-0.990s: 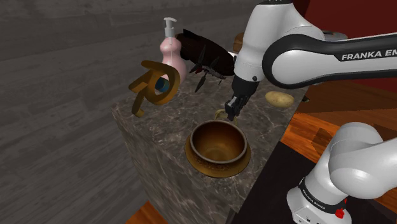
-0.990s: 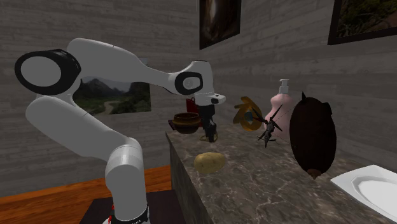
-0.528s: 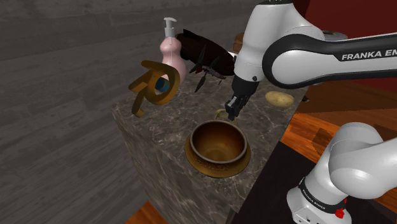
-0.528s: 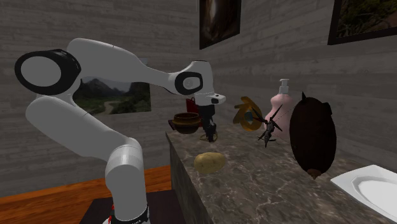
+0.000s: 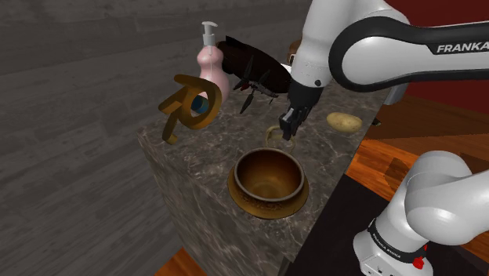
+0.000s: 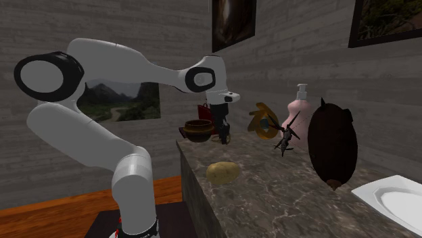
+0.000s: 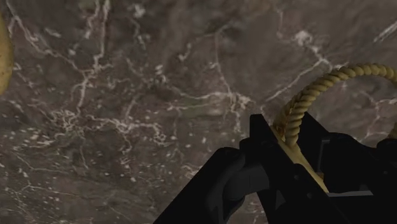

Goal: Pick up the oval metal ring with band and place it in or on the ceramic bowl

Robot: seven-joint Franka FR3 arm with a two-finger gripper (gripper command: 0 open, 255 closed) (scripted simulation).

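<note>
Shoulder view: big marble countertop [image 5: 188, 149], brown bowl [image 5: 269, 176] parked by the edge facing the stand [image 5: 329, 231]. Further in from that edge, black gripper [image 5: 287, 132] clamped tight on the ropey gold ring [image 7: 323, 79], near the bowl.

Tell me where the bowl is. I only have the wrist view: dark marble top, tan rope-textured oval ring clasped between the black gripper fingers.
Observer: Shoulder view: the round brown bowl stands by the counter edge nearest that camera, just below-left of the gripper and ring.
Operator: Anything near the gripper?
Observer: A yellowish potato lies on its other side, toward that view's right.
Operator: Tall items?
Observer: A pink pump bottle stands beyond the gripper, at that view's upper left.
</note>
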